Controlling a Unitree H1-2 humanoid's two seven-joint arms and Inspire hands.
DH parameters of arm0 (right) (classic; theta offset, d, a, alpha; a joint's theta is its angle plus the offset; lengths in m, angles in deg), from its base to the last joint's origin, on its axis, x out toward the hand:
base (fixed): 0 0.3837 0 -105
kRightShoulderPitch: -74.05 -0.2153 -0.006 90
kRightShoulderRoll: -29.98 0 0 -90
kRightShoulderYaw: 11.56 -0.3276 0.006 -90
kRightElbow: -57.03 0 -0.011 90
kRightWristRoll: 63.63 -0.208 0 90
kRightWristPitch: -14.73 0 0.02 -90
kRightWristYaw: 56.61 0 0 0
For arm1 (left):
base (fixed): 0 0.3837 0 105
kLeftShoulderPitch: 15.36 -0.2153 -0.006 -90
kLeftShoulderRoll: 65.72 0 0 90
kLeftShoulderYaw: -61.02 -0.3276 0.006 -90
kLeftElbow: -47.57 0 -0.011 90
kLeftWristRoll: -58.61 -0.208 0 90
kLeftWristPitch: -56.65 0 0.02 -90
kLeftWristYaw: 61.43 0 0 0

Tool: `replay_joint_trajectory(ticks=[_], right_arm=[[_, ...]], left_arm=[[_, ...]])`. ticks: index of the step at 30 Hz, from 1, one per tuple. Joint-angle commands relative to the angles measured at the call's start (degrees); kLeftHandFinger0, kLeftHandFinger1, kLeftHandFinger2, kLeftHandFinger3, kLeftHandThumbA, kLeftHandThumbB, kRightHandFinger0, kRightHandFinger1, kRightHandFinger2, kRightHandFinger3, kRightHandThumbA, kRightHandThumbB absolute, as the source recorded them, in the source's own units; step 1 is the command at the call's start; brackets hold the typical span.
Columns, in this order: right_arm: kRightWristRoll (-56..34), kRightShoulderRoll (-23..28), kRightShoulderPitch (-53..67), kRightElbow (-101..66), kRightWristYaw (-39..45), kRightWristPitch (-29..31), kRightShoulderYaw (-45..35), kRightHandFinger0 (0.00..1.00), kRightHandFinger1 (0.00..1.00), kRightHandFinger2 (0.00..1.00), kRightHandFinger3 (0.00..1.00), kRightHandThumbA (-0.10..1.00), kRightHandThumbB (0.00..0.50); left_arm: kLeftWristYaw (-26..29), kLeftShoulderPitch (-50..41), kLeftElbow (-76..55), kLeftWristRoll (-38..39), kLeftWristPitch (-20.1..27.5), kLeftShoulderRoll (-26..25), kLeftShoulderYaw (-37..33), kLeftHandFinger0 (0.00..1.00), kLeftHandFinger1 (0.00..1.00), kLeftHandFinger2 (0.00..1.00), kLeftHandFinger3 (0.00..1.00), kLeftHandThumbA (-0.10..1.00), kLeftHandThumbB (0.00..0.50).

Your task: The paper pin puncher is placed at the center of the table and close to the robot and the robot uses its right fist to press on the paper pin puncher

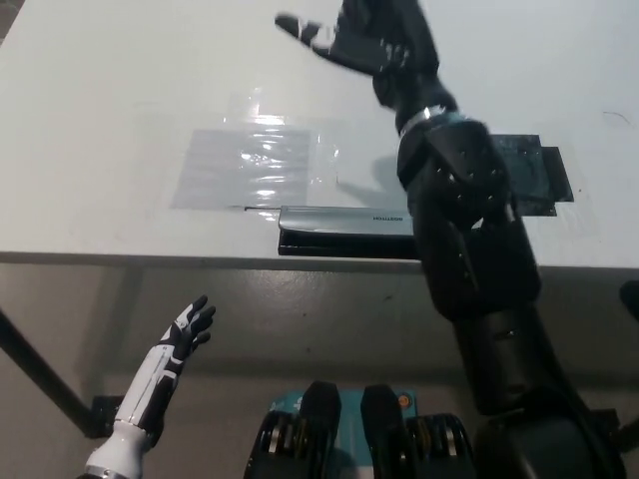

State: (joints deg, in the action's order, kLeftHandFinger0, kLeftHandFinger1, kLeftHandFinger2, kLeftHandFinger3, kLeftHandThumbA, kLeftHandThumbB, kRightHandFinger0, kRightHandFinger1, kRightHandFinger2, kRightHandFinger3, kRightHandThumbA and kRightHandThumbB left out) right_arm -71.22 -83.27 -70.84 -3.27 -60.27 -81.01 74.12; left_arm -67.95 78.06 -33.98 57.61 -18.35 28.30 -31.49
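Nothing is pressed yet: the black right hand (364,40) hangs spread above the table (100,100), beyond the paper pin puncher (344,230) lying at the near edge. No fist formed. The white left hand (185,334) rests below, fingers apart.

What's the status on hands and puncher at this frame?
Right hand open, raised over the table beyond the paper pin puncher, no fist yet. Left hand open, below the table edge. Puncher untouched at the near edge, right forearm covering its right end.
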Motion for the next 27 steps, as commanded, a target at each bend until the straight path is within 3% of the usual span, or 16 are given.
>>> replay_joint_trajectory(ticks=[1,5,7,8,10,12,24,27], right_arm=[[0.3,-0.3,-1.7,2.5,-1.3,5.3,-0.7,0.0,0.0,0.0,0.0,1.0,0.152],[0.5,0.0,1.5,3.6,-0.9,6.5,-0.4,0.04,0.0,0.03,0.0,1.0,0.141],[0.6,0.1,1.9,4.0,-1.0,6.8,-0.4,0.0,0.0,0.03,0.0,1.0,0.14],[0.2,0.1,3.7,4.8,-0.4,8.0,-0.5,0.0,0.0,0.04,0.0,1.0,0.107],[-0.4,0.4,5.2,6.1,-0.2,9.0,-1.0,0.0,0.0,0.05,0.0,1.0,0.106],[-0.2,0.8,6.4,7.2,-0.1,10.5,-1.1,0.0,0.0,0.01,0.0,1.0,0.098],[-0.5,-0.1,13.1,12.2,1.8,13.2,-0.3,0.0,0.0,0.01,0.0,1.0,0.137],[-0.8,-0.3,13.2,16.2,2.1,14.5,-0.7,0.0,0.0,0.0,0.0,1.0,0.111]], left_arm=[[-0.6,1.4,-1.0,0.2,1.7,-0.5,0.2,1.0,1.0,1.0,1.0,1.0,0.187],[-0.6,1.5,-1.0,-0.1,2.2,-0.8,0.3,1.0,1.0,1.0,1.0,1.0,0.16],[-0.5,1.5,-0.9,-0.4,2.3,-0.9,0.3,1.0,1.0,1.0,1.0,1.0,0.158],[-0.4,1.3,-0.8,-0.1,2.5,-0.8,0.4,1.0,1.0,1.0,1.0,1.0,0.165],[-0.4,1.2,-1.0,-0.4,2.7,-0.9,0.3,1.0,1.0,1.0,1.0,1.0,0.167],[-0.4,1.0,-1.0,-0.7,2.5,-1.1,0.3,1.0,1.0,1.0,1.0,1.0,0.169],[-0.6,1.1,-0.7,-0.2,2.4,-1.0,0.3,1.0,1.0,1.0,1.0,1.0,0.187],[-0.7,1.0,-0.9,-0.1,2.2,-1.0,0.3,1.0,1.0,1.0,1.0,1.0,0.188]])
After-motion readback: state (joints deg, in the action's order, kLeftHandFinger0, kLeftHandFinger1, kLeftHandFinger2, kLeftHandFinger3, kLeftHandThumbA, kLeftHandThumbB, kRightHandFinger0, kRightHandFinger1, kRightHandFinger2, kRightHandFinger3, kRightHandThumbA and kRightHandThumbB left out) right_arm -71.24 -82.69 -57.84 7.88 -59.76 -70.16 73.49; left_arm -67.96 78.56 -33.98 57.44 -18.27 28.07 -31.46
